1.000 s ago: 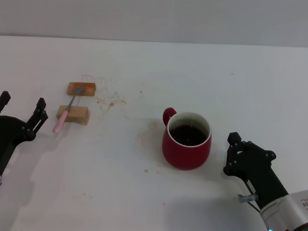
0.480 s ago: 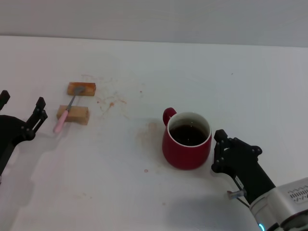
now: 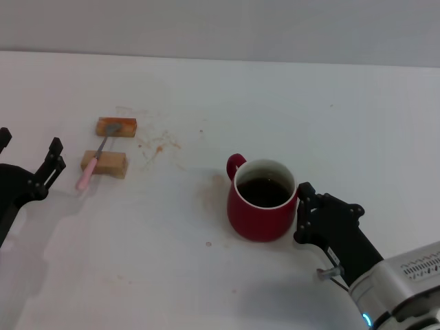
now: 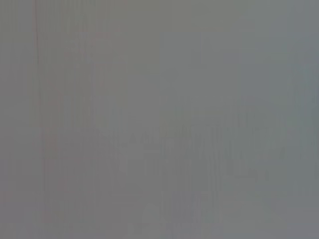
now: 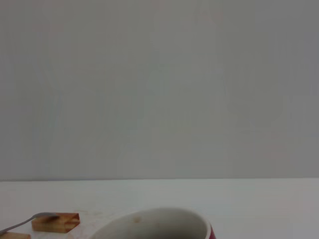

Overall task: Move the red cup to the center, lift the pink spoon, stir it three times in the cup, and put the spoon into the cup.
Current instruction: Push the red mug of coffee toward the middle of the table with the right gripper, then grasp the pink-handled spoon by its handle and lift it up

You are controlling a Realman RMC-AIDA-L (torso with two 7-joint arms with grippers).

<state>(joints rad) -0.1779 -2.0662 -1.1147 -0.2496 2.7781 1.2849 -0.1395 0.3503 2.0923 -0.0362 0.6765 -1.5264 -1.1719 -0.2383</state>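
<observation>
R gripper (image 3: 300, 212) is pressing against the red cup (image 3: 260, 206) mid-worktop, jaw state unclear. Pink spoon (image 3: 94, 163) is lying across two blocks (image 3: 110, 146), nearer the spread L gripper (image 3: 31, 157).

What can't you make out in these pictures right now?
- Left wrist view: blank grey, shows nothing.
- Right wrist view: the cup is cut by the edge; its liquid is hidden.
- Head view: whether the right gripper touches the cup; the left gripper is cut by the edge.
</observation>
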